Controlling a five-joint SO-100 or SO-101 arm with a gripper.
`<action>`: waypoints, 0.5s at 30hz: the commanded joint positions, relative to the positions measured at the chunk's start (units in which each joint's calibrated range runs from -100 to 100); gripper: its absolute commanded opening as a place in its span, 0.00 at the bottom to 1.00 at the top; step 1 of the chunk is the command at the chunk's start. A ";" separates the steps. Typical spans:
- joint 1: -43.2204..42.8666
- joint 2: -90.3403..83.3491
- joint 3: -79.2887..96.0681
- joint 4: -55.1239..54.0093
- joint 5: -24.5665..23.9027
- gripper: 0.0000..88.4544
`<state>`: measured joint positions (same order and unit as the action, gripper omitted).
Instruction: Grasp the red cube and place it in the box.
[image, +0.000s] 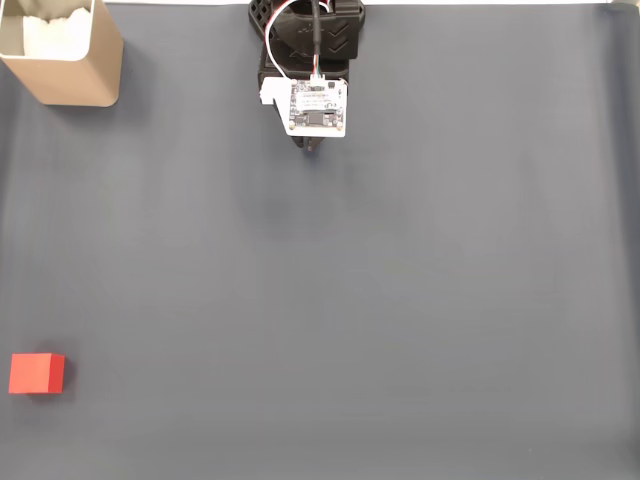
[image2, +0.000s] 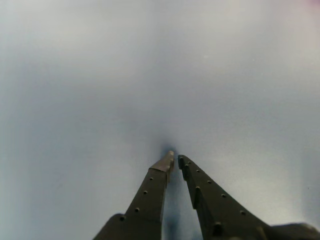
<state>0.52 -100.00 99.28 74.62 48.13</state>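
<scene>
Worktop (image: 400, 300) with dark grey matte cover takes up nearly the whole fixed view; thin white strip along the top edge. Same grey surface in the wrist view, blurred and washed pale toward the top.

Arm (image: 310, 40) at top centre of the fixed view, black body, red, white and black wires running down to a white circuit board (image: 318, 105) mounted on it. Dark tip of the gripper (image: 312, 146) pokes out just below the board. Arm sits well apart from both task items.

Box (image: 65, 55) in the top left corner of the fixed view, tan, rounded corners, thin walls, upright on the worktop, cut off by the frame's top edge. White padding (image: 55, 35) visible inside it.

Gripper (image2: 174, 161) in the wrist view comes in from the bottom edge, two dark fingers (image2: 150, 195) with rows of small holes, converging upward. Jaws nearly closed, tips almost meeting with only a narrow slit between them, nothing held. Tips low over the grey surface with a dark shadow right at them; contact not clear.

Red cube (image: 37, 373) at the left edge of the fixed view, low in frame, resting flat on the worktop, well apart from the box and far from the arm.
</scene>
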 joint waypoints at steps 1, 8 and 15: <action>-0.66 0.09 0.54 1.12 0.24 0.00; -0.66 0.09 0.54 1.12 0.24 0.00; -0.38 0.09 0.54 1.12 -0.15 0.00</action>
<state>0.52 -100.00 99.28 74.62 48.13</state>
